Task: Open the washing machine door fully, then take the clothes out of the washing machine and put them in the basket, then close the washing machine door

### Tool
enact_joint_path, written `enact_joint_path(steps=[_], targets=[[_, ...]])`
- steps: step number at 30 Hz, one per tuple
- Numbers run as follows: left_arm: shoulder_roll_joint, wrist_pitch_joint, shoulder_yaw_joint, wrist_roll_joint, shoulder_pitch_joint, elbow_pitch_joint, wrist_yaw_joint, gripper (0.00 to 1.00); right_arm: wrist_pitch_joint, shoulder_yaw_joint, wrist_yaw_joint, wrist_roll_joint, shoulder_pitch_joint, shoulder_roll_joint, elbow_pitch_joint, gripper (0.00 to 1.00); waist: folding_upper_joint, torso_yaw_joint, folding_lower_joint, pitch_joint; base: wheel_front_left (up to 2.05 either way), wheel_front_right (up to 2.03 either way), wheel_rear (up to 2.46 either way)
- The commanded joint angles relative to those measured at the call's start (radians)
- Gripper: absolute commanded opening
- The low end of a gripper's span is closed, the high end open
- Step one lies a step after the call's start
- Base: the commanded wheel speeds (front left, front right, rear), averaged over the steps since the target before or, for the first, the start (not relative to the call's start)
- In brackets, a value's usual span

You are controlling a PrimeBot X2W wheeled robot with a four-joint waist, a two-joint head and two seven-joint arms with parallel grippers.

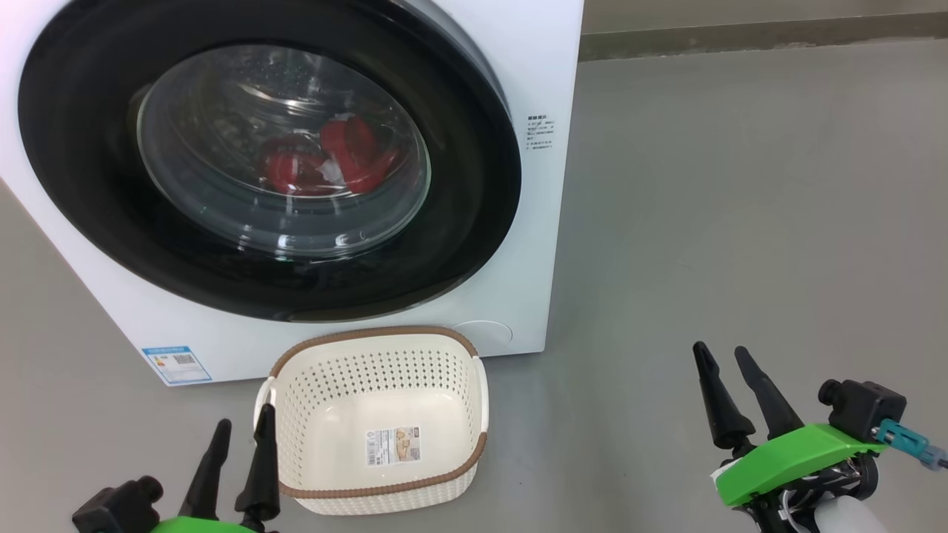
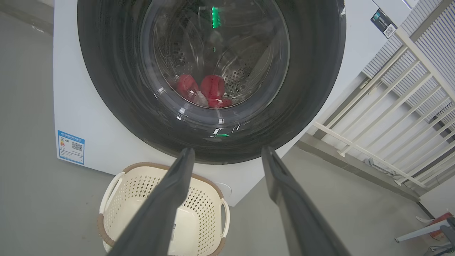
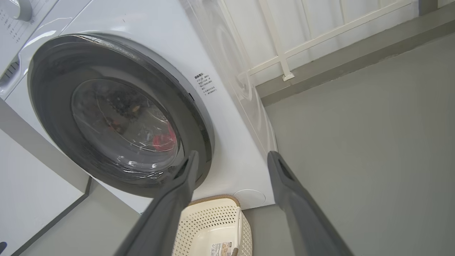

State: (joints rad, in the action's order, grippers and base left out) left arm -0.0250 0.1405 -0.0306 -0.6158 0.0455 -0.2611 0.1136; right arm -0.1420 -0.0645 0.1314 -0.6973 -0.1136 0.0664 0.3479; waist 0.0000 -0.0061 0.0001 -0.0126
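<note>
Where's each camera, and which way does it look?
Head view: on the robot's head, looking down at the shut washing machine door and the basket; the open left gripper and right gripper show.
Left wrist view: on the left arm, facing the door; left fingers show.
Right wrist view: on the right arm, facing the washing machine from the right; right fingers show.
Shared: all see the door, the red clothes behind its glass, the basket.
</note>
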Motion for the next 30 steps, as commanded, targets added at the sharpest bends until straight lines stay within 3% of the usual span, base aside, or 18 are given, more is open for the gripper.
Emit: enact_joint_path(steps=[1,30], targets=[[-0.019,0.016,-0.021,0.040,0.050,0.032,-0.006,1.00,-0.015,-0.023,-0.001,0.039,-0.054,0.015,-0.026,1.00,0.0000,0.000,0.0000,0.000,0.00,0.00,0.00],[-0.024,0.099,-0.041,0.360,0.070,0.025,-0.021,1.00,-0.097,-0.066,-0.001,0.344,-0.095,0.027,-0.028,1.00,0.0000,-0.004,0.0000,-0.008,0.00,0.00,0.00]])
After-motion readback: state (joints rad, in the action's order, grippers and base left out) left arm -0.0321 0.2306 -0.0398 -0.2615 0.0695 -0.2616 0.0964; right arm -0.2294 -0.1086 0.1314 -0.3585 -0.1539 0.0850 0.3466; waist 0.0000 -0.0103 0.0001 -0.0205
